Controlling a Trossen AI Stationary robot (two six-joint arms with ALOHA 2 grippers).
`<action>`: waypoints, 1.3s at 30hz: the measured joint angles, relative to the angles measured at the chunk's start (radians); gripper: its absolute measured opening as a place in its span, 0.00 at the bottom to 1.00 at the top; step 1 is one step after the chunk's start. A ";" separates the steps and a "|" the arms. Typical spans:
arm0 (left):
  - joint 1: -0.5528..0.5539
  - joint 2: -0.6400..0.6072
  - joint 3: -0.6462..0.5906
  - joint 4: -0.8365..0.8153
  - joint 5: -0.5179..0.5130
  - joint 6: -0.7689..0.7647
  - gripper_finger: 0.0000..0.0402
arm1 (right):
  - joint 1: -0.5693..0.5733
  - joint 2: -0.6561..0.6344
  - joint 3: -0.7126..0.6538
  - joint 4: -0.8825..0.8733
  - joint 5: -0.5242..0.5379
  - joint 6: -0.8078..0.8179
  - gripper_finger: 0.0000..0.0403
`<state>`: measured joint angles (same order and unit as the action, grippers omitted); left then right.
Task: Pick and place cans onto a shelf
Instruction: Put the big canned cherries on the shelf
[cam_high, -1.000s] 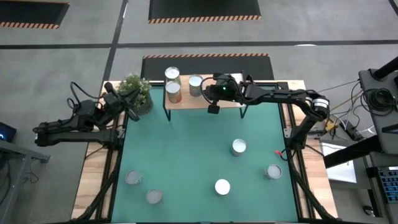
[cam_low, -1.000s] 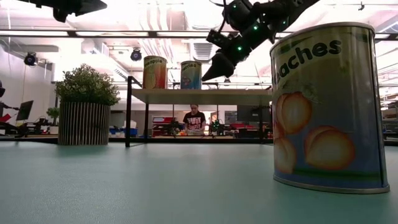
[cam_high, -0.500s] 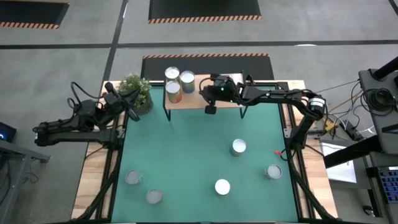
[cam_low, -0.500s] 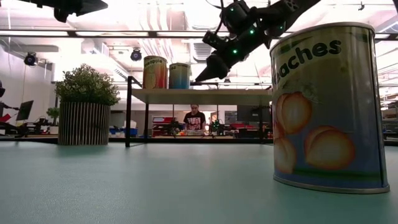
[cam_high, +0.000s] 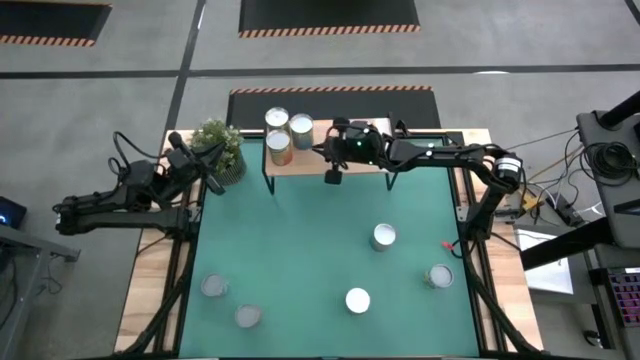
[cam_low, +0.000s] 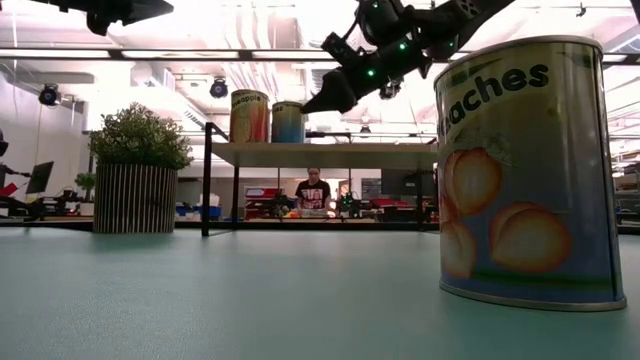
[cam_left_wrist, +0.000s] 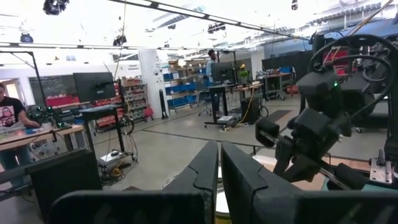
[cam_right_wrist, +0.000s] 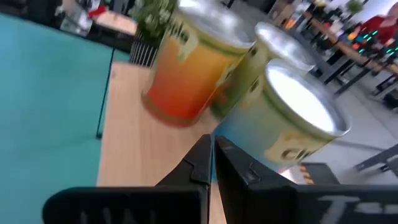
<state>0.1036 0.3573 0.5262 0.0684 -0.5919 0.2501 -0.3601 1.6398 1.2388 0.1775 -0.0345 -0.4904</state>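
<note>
3 cans (cam_high: 288, 134) on shelf (cam_high: 350, 160), 5 left on tabletop (cam_high: 300, 250); right tool (cam_high: 330, 176) pressed together, empty, by shelf.

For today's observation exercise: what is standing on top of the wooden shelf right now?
Three cans stand clustered at the left end of the shelf. The shut right gripper and its arm cover part of the board, so anything beneath them is hidden.

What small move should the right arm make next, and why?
Probably stay over the shelf and move a little left to nudge the blue can closer to the others. The right gripper is shut and empty beside three cans grouped on the shelf, and its push looks unfinished, while five cans wait on the green table.
</note>
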 joint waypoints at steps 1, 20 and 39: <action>0.000 0.000 0.000 0.000 0.000 0.000 0.00 | 0.000 0.001 0.000 0.019 0.000 0.000 0.02; 0.000 -0.002 0.000 -0.001 0.000 0.000 0.00 | -0.003 0.092 -0.001 0.201 0.086 0.044 0.02; 0.000 -0.002 0.000 0.005 0.000 0.000 0.00 | -0.014 0.116 0.000 0.295 -0.046 0.148 0.02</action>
<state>0.1040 0.3557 0.5266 0.0735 -0.5915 0.2501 -0.3740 1.7559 1.2392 0.4729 -0.0803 -0.3422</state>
